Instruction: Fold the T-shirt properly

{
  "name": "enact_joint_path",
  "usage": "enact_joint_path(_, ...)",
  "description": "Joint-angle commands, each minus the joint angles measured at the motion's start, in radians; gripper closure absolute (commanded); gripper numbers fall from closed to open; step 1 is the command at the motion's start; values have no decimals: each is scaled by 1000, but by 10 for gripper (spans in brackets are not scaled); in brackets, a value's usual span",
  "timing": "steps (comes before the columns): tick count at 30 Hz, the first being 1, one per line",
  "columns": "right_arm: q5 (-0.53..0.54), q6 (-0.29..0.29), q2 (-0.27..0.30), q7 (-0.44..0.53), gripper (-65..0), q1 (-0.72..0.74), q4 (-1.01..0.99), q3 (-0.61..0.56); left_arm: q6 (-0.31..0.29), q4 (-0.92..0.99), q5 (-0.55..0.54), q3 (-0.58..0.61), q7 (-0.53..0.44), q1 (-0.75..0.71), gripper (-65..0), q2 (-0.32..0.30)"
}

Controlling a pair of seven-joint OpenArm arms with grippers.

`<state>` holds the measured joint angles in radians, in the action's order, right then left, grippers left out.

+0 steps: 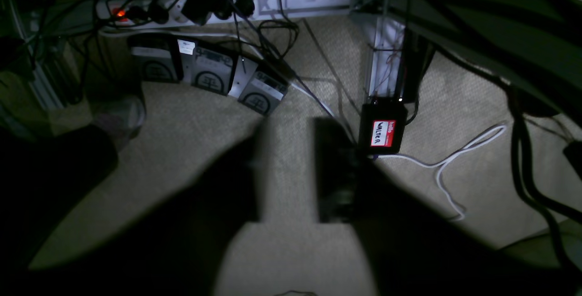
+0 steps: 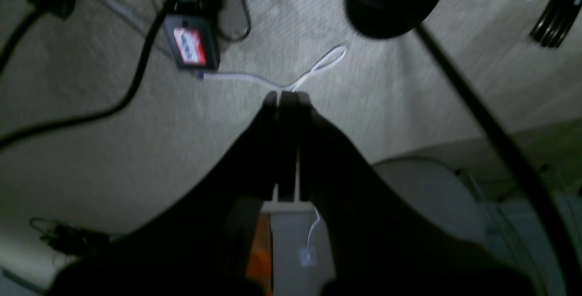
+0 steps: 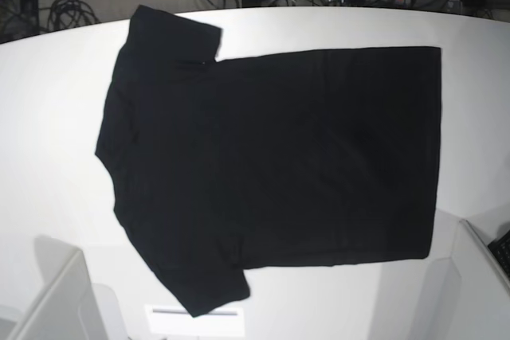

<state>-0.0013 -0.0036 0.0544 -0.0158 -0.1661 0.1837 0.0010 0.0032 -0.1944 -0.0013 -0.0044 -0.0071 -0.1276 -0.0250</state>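
Observation:
The T-shirt point(image 3: 279, 157) lies flat on the white table point(image 3: 48, 117) in the base view, plain black side up, collar end at the left and hem at the right. One sleeve points to the far left corner, the other to the near left. No print shows. Neither gripper appears in the base view. In the left wrist view my left gripper point(image 1: 293, 125) is open and empty, with carpet floor showing between its dark fingers point(image 1: 334, 173). In the right wrist view my right gripper point(image 2: 284, 95) is shut with nothing in it, over the floor. The shirt is out of both wrist views.
White arm parts stand at the base view's near left point(image 3: 56, 300) and near right point(image 3: 470, 284). On the floor are a power strip point(image 1: 182, 7), a black box with a red label point(image 1: 383, 132), a white cable point(image 1: 454, 159) and an aluminium frame point(image 1: 382, 55).

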Motion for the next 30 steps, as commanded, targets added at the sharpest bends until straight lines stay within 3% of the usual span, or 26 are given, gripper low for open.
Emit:
enact_joint_path(1, 2, -2, -1, 3, 0, -8, 3, 3, 4, 0, 2, 7, 2, -4, -257, -2)
enact_joint_path(4, 2, -2, -8, 3, 0, -10, 3, 1, 4, -1, 2, -1, 2, -4, -347, -2)
enact_joint_path(6, 1, -2, -8, 3, -14, -11, 3, -2, 4, 5, 2, -3, 2, -5, -327, -2)
enact_joint_path(8, -1, -2, -8, 3, -14, -22, 6, -2, 4, 5, 2, -3, 5, -16, -225, -2)
enact_joint_path(10, -1, -2, -6, 3, -11, -26, 6, -3, 4, 5, 2, 7, 2, -30, -20, -2)
enact_joint_path(11, -1, -2, -6, 3, -2, -26, 6, -3, 4, 5, 2, 7, 2, -33, 0, -2)
enact_joint_path(30, -3, -3, 3, 3, 0, -5, 7, -5, 4, -1, 2, -3, 0, -51, 0, -3)
